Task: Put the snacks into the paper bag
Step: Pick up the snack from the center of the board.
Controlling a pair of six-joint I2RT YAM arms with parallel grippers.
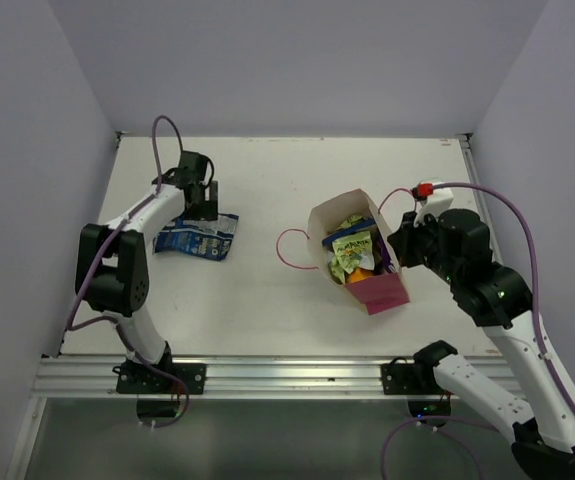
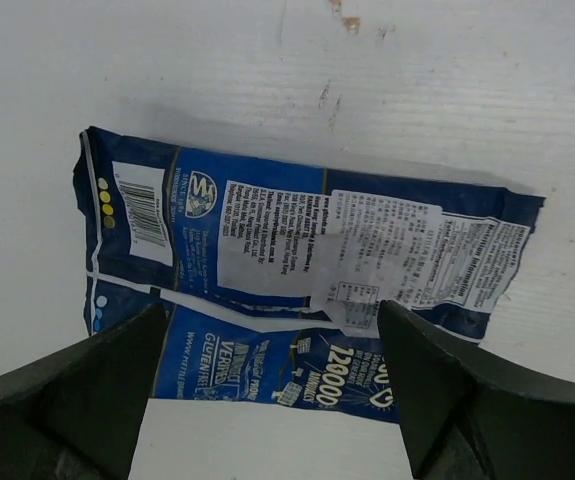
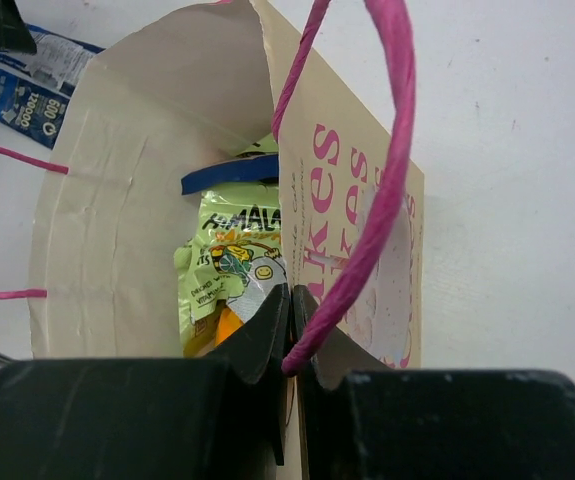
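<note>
The packet [image 2: 297, 280] is dark blue with white label panels and a barcode; the bench [image 2: 417, 90] is white. The paper bag [image 3: 107, 200] is cream with pink lettering, a magenta side panel [image 1: 382, 292] and pink cord handles [image 3: 401, 150].

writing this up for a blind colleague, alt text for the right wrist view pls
The right pincer is shut on the paper bag's pink cord handle at its rim. Green, orange and dark blue snack packets sit inside; another dark blue packet lies on the table beyond.

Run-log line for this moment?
left gripper: open over dark blue flat snack packet | right gripper: shut on cream paper bag rim | in bag: green packets, orange packet
</note>
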